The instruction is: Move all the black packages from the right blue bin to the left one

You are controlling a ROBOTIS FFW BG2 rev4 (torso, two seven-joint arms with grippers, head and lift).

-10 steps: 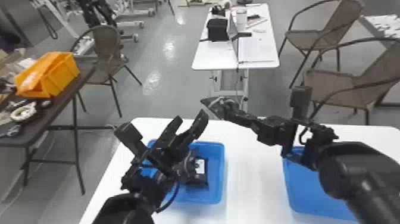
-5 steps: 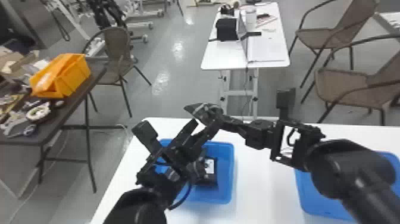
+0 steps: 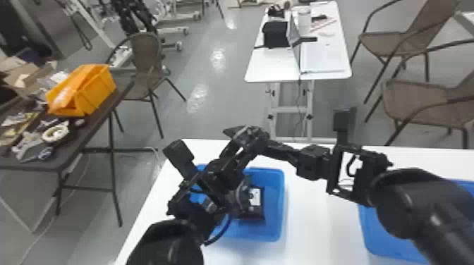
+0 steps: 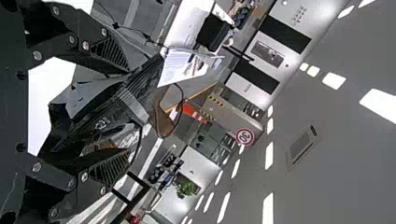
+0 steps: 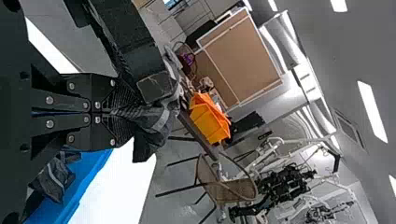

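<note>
In the head view my left gripper stands over the left blue bin, beside my right gripper. A black package sticks out from the right gripper's tip. Seen from the right wrist, the right gripper is shut on this black package, which has a grey stripe. The left gripper is open in its wrist view, with the black package between its fingers. Below, another black package with a white label lies in the left bin. The right blue bin is partly covered by the right arm.
Both bins stand on a white table. At the left is a dark table with an orange bin. Farther off are a small white table and chairs.
The right gripper has moved left with its package, up to the left gripper. The fingers of the left gripper now stand around that package. The whole scene has shifted slightly right in the head view.
</note>
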